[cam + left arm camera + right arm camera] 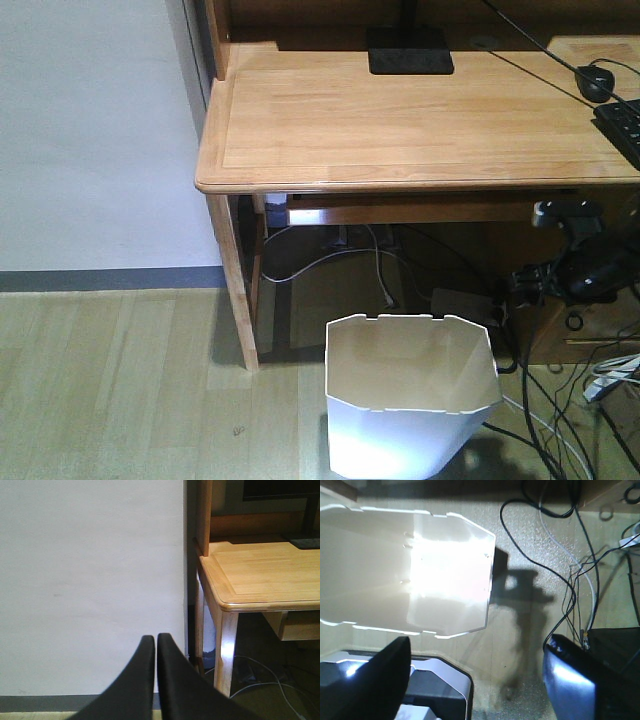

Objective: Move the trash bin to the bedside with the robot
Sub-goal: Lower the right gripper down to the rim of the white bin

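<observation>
The white trash bin stands on the wooden floor in front of the desk, cream inside and empty. From above, in the right wrist view, the trash bin lies at the upper left. My right gripper hangs open over bare floor just right of the bin, with nothing between its fingers. The robot's black right arm shows under the desk's right side, above and right of the bin. My left gripper is shut on nothing and faces a white wall. The bedside is out of view.
A light wooden desk holds a monitor foot, a mouse and a keyboard. Loose cables trail over the floor right of the bin. The robot's base sits just below the bin. A desk leg stands left of it.
</observation>
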Robot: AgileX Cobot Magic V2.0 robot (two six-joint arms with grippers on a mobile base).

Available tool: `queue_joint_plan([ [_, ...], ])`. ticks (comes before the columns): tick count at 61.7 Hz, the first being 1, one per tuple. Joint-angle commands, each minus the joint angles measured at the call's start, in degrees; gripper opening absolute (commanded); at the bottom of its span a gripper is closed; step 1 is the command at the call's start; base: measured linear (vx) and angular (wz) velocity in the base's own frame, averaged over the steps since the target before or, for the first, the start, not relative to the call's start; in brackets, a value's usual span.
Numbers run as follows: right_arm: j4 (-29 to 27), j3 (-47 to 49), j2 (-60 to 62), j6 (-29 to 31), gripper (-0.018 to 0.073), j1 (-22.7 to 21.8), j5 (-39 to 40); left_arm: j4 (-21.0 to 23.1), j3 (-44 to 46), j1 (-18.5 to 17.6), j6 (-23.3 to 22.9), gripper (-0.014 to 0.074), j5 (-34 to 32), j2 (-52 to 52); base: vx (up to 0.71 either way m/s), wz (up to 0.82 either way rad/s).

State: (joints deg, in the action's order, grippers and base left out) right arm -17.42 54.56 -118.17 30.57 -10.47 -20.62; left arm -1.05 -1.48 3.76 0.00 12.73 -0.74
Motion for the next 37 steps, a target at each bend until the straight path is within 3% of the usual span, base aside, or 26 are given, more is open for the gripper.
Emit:
queue_joint_plan([
  [1,-0.86,3.37,-2.70,2.37,0.0546,0.57,3.49,0.24,-1.08,0.06,0.00,-0.0006,-4.07,-0.79,0.00,0.00],
  [13,-1.38,8.20,-12.74,3.15,0.0579,3.23,6.94,0.24,-1.08,0.06,0.00,-0.0006,-4.07,-0.79,0.00,0.00],
  [37,-1.96,20.69,-31.74,3.43,0.0585,3.16,6.90,0.24,-1.08,0.06,0.00,-0.0006,-4.07,-0.79,0.00,0.00],
])
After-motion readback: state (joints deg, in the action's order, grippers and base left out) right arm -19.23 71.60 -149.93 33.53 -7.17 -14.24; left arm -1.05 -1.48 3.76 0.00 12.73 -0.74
